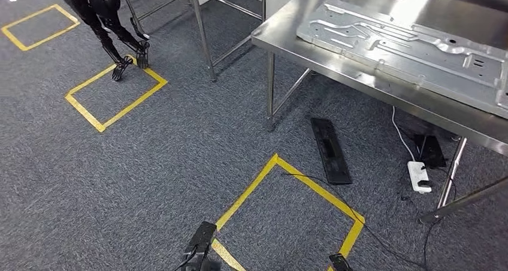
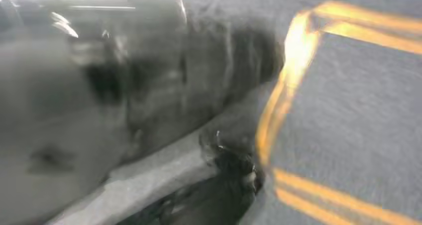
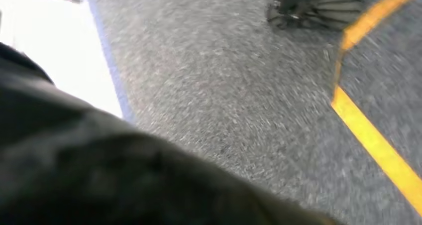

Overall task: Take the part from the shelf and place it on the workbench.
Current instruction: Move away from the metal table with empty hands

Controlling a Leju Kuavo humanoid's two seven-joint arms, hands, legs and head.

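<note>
Part (image 1: pixel 407 43) looks like a big stamped sheet-metal panel, and it's lying flat on the steel workbench (image 1: pixel 299 43), near the front edge. I can't tell whether that's the one to fetch or just another like it.

My guess on handling: it's stiff but thin, so probably not that heavy for its size, just long and awkward. I'd expect it to flex or swing if grabbed at one end. The bare shiny metal looks slippery and the stamped edges are likely sharp. I'd take it with both hands on the two long edges, well apart, on the flat rim rather than the ribs or cutouts, and keep it level. Set it down flat so it doesn't clang or slide on the equally slick bench top.

Hands: both wrist views are a smeary mess. The left hand (image 2: pixel 74 125) is a grey blur over carpet and yellow tape (image 2: pixel 278 100). The right hand (image 3: pixel 99 175) is a dark blur low in its view. I honestly can't tell how the fingers sit on either one, or whether they've got anything.

There's a power strip (image 1: pixel 419 176) and cable on the floor under the bench, so feet could snag there.
</note>
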